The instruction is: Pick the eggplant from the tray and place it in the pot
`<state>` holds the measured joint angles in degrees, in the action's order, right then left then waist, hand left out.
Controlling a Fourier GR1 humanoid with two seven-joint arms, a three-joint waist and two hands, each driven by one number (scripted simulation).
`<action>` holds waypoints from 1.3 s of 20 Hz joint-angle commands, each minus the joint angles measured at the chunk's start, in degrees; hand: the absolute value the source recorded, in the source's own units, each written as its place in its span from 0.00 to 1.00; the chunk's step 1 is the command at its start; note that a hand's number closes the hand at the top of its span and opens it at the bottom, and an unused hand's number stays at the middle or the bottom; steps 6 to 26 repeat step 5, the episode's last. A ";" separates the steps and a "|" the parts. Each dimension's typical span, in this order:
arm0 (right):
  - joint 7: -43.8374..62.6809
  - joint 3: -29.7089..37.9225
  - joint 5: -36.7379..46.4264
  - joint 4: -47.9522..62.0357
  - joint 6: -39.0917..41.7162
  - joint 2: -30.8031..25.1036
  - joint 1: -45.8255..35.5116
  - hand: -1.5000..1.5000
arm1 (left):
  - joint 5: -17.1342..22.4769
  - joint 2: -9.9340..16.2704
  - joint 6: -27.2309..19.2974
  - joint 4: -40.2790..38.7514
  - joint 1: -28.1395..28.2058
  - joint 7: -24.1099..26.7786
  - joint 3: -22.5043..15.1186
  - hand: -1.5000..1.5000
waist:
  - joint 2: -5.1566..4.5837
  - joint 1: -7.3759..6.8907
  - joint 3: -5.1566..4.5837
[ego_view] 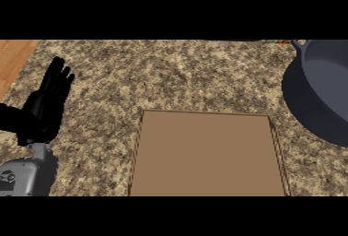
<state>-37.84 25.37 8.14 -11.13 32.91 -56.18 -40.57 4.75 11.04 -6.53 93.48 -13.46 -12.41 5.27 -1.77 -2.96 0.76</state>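
Note:
A brown rectangular tray (207, 154) lies on the speckled counter at the lower middle; nothing shows on it. A dark grey pot (326, 87) stands at the right edge, partly cut off by the view. No eggplant is visible anywhere. My left hand (46, 103) rests at the left edge, fingers straight and pointing up, apart from the tray and holding nothing. My right hand does not show.
The speckled stone counter (170, 73) fills most of the view. A strip of wooden surface (14, 57) shows at the upper left corner. Something small and colourful (279, 41) sits at the top edge beside the pot.

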 commanded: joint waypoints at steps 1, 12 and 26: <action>-6.13 0.43 -0.69 -0.10 8.93 -1.70 1.57 0.00 | 0.34 -0.19 -0.17 0.86 0.66 0.48 0.42 0.50 | 0.06 -0.40 0.06; -6.74 0.23 -1.02 -0.91 9.51 -1.81 3.78 0.00 | -0.36 -0.93 -1.20 0.69 -0.45 -0.49 -0.26 0.50 | -0.08 0.52 0.20; -6.74 0.23 -1.02 -0.91 9.51 -1.81 3.78 0.00 | -0.36 -0.93 -1.20 0.69 -0.45 -0.49 -0.26 0.50 | -0.08 0.52 0.20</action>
